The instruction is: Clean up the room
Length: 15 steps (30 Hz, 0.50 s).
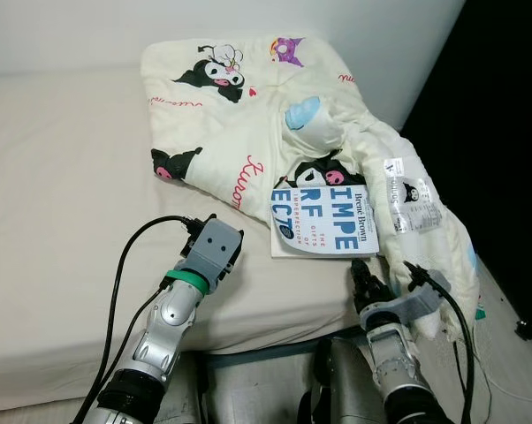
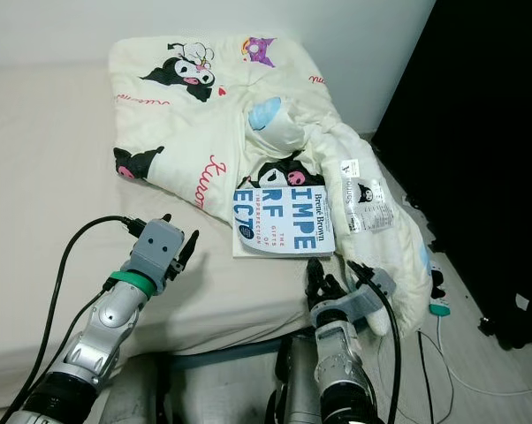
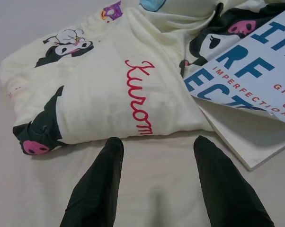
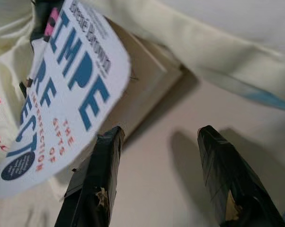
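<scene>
Here the right gripper (image 4: pixel 156 175), jaws apart, nears the book (image 1: pixel 323 221).

The beige mattress (image 3: pixel 152 156) lies under and between my left fingers (image 3: pixel 97 189) and runs on beneath my right fingers (image 4: pixel 97 189). Far beyond both rises a white wall (image 1: pixel 72 35). Right of my right fingers stands something tall and black (image 1: pixel 505 132), above pale floor (image 2: pixel 465 353) with a small teal thing (image 2: pixel 436 307).
</scene>
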{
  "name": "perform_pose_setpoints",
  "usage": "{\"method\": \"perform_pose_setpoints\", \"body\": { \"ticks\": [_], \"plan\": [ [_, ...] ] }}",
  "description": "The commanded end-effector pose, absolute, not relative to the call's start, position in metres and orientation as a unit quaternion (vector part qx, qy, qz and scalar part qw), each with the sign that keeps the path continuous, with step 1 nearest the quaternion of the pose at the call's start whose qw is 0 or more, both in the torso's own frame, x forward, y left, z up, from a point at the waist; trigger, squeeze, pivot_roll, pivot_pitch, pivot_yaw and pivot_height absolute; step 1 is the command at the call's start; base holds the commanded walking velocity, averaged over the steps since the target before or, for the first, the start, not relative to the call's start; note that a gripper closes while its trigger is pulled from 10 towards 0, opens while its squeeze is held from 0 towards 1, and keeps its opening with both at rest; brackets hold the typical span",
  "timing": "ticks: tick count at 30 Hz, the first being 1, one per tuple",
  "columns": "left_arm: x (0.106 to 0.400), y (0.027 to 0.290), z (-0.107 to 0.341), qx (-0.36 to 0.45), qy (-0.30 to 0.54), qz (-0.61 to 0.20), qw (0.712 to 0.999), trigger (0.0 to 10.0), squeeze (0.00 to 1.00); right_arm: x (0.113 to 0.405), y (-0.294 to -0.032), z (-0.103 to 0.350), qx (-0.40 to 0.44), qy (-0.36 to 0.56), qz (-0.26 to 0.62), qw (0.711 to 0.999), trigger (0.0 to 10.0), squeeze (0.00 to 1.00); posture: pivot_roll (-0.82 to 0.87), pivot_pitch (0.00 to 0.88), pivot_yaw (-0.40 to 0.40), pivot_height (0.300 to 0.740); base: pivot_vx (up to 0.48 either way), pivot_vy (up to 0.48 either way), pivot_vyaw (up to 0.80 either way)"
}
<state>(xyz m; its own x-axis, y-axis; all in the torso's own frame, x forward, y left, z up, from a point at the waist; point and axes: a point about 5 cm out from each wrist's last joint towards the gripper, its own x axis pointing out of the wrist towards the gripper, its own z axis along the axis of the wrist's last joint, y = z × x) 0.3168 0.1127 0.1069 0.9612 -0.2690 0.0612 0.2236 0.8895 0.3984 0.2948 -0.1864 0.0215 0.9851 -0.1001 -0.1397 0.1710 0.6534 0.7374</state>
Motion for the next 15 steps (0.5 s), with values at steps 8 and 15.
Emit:
{"method": "perform_pose_setpoints", "body": {
  "ticks": [8, 15],
  "plan": [
    [0.3119, 0.1143, 0.1052, 0.206, -0.052, -0.134, 0.968, 10.0, 0.00, 0.2864, -0.1889, 0.0139, 0.422, 0.044, 0.000, 0.906, 10.0, 1.00, 0.11, 0.154, 0.046, 0.586, 0.000, 0.000, 0.00],
    [0.3099, 0.1152, 0.1039, 0.208, -0.049, -0.136, 0.967, 10.0, 0.00, 0.2850, -0.1828, 0.0125, 0.430, 0.052, 0.048, 0.900, 10.0, 1.00, 0.12, 0.161, 0.052, 0.586, 0.000, 0.000, 0.00]
  ]
}}
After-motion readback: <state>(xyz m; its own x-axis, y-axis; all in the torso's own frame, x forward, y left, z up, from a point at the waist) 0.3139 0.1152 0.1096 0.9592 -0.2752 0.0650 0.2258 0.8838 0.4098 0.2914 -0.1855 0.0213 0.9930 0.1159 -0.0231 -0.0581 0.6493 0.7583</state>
